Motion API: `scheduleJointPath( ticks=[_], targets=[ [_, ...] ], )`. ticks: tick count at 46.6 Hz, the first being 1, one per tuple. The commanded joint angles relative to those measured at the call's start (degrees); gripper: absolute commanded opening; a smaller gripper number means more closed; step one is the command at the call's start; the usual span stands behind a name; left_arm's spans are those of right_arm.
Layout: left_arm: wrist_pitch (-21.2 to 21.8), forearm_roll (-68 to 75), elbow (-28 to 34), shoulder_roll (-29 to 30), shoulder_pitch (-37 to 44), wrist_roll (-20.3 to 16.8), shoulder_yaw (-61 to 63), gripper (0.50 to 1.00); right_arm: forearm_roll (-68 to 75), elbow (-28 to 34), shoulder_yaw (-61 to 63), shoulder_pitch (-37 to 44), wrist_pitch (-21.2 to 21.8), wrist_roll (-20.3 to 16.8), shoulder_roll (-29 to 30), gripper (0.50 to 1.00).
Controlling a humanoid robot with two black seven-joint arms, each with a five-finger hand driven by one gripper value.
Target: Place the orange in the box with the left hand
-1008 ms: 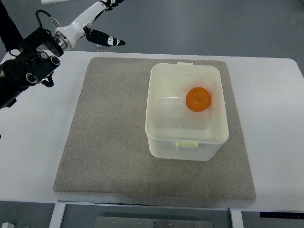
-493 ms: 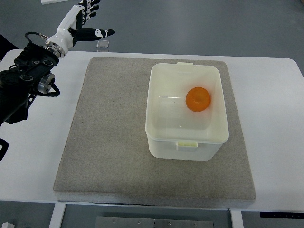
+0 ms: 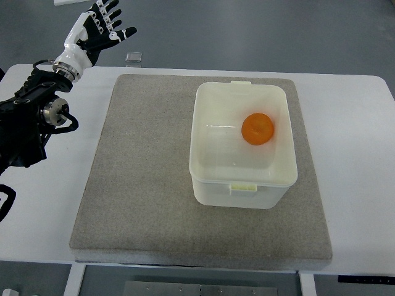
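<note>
Orange (image 3: 257, 129) sits in box (image 3: 243, 187) (round, firm, likely rolls; cup it whole); left hand (image 3: 94, 28) far-left, fingers spread, empty.

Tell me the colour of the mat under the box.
The mat is a speckled grey-beige, seen in the top view, the only one; the box on it is cream-white.

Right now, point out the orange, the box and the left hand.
orange (image 3: 257, 129): top view, centre of the fruit.
box (image 3: 244, 183): top view, near rim by the latch.
left hand (image 3: 97, 26): top view, middle of the hand, fingers spread.
</note>
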Motion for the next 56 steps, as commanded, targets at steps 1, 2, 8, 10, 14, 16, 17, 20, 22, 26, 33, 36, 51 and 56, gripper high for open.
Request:
scheduleJointPath(
  ticks=[1,2,8,10,14,16,17,20,22,26,33,36,51,56],
  targets=[
    [-2.47,-3.76,0.17,0.00,0.37,0.00,-0.01,0.999,0.04,0.06,0.07,0.00,0.00,-0.01,0.00,0.932],
    [-2.99,-4.72,0.26,0.00,0.72,0.00,-0.10,0.999,0.04,-0.03,-0.01,0.00,0.00,-0.01,0.00,0.932],
    [-6.07,-10.53,2.10,-1.40,2.13,0.00,-0.10,1.000,0.04,-0.03,-0.01,0.00,0.00,-0.01,0.00,0.932],
    [-6.43,-12.11,2.63,-2.19,2.74,0.63,-0.10,0.999,-0.05,-0.03,-0.01,0.00,0.00,-0.01,0.00,0.932],
    [-6.16,-14.40,3.16,-3.25,3.62,1.86,-0.19,0.999,0.04,0.06,-0.01,0.00,0.00,-0.01,0.00,0.932],
    [-6.16,-14.67,3.16,-3.34,4.06,1.77,-0.19,0.999,0.04,-0.03,-0.01,0.00,0.00,-0.01,0.00,0.932],
    [-6.25,-14.67,3.16,-3.34,4.15,1.69,-0.19,0.999,0.04,-0.03,0.07,0.00,0.00,0.08,0.00,0.932],
    [-6.60,-14.75,3.16,-3.25,4.24,1.69,-0.36,0.999,0.04,-0.03,0.07,0.00,0.00,-0.01,0.00,0.932],
    [-6.86,-14.75,3.16,-2.99,4.42,1.60,-0.71,0.999,0.04,0.06,0.07,0.00,0.00,-0.01,0.00,0.932],
    [-6.87,-14.75,3.25,-2.72,4.42,1.60,-3.69,1.000,0.04,0.06,0.07,0.00,0.00,-0.01,0.00,0.932],
    [-6.87,-14.23,3.42,-2.81,4.33,1.60,-8.27,0.999,-0.05,-0.03,-0.01,0.00,0.00,-0.01,0.00,0.932],
    [-6.78,-14.23,3.42,-2.72,4.06,1.51,-8.36,0.999,0.04,-0.03,0.07,0.00,0.00,-0.01,0.00,0.932],
    [-6.16,-14.23,3.33,-3.25,2.83,1.51,-8.36,0.999,-0.05,-0.03,-0.01,0.00,0.00,-0.01,0.00,0.932],
    [-6.08,-14.23,3.33,-3.43,2.66,1.51,-8.45,0.999,-0.05,-0.03,0.07,0.00,0.00,-0.01,0.00,0.932]
  ],
)
